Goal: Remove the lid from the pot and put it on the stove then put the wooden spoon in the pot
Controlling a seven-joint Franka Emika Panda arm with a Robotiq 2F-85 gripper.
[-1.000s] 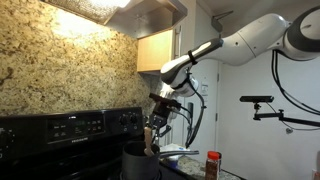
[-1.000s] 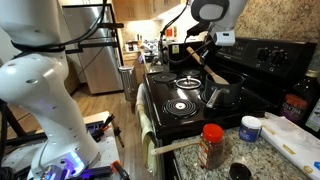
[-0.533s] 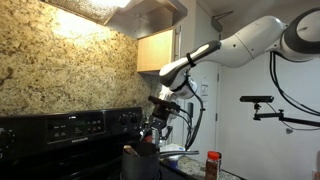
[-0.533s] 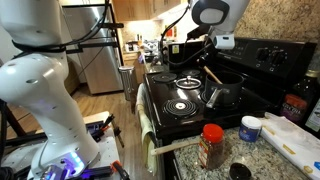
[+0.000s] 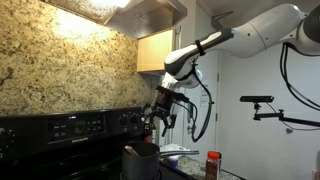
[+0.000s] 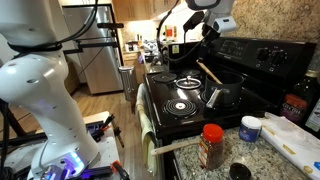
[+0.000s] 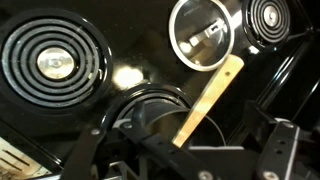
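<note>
The gripper (image 5: 163,122) has lifted away with its jaws spread, leaving the wooden spoon (image 7: 208,100) leaning inside the pot (image 7: 143,108).

A home kitchen is showing: a black coil stove (image 6: 160,93) sitting below wooden cabinets (image 5: 153,50), a refrigerator (image 6: 98,65) standing nearby.
</note>
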